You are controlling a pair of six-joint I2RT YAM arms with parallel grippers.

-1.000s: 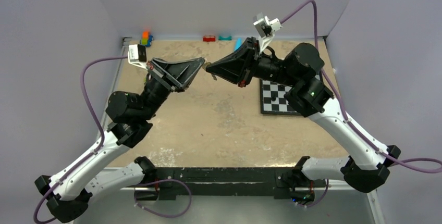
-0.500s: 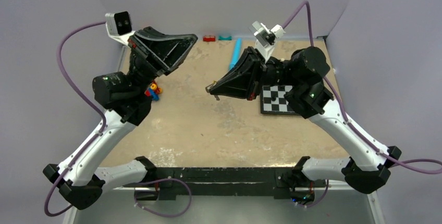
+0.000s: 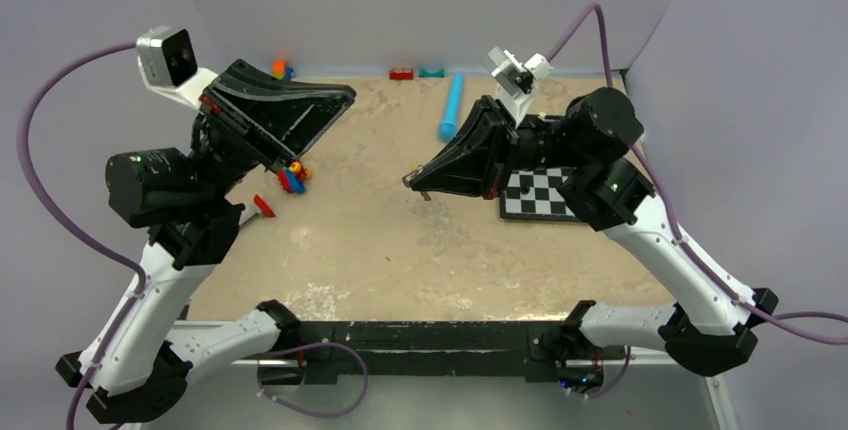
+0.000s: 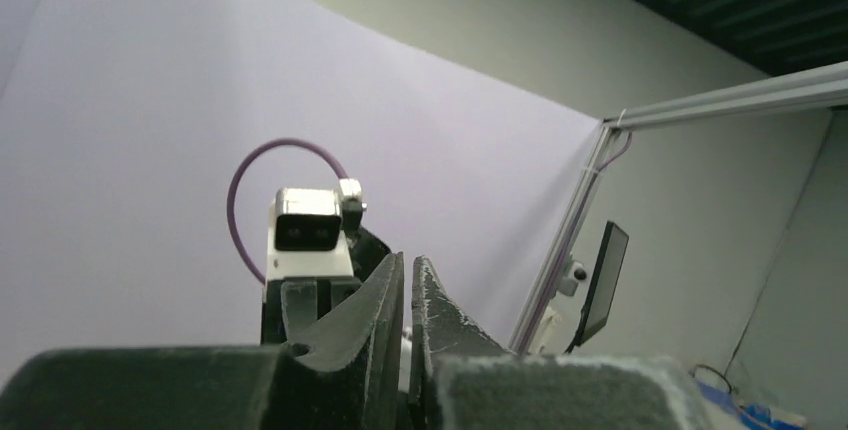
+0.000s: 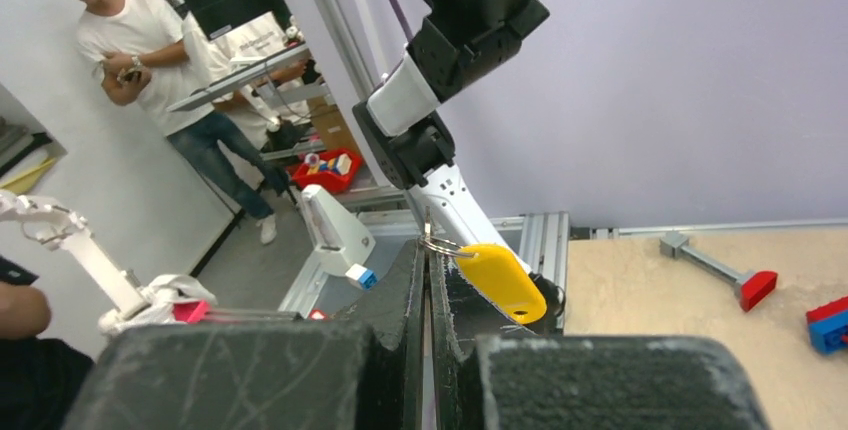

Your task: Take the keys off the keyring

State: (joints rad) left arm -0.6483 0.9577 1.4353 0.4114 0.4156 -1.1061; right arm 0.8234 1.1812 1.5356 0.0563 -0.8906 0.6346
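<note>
- The left gripper (image 3: 343, 95) is held high above the left side of the sandy tabletop (image 3: 400, 240). Its black fingers (image 4: 380, 300) are slightly apart with only a narrow slit between them, and nothing shows in that slit.
- Beneath that arm, a small cluster of multicoloured toy blocks (image 3: 292, 176) lies on the table. Just to its near-left lies a small tool with a grey handle and a red head (image 3: 263, 206).
- Along the far edge sit a small red block (image 3: 402, 74) and a small teal block (image 3: 432, 72). A long light-blue cylinder (image 3: 451, 105) lies just right of them, running from the far edge toward the near side.
- The right gripper (image 3: 412, 182) hangs over the middle of the table, pointing left, well apart from the left gripper. Its fingers are closed tight and pinch a small thin silver metal keyring (image 5: 440, 245) at their tips.
- The key with the yellow plastic head (image 5: 500, 280) hangs on that keyring, resting against the outer side of one finger. Its blade cannot be made out.
- A black-and-white chequered board (image 3: 535, 198) lies flat on the table under the right arm's wrist.
</note>
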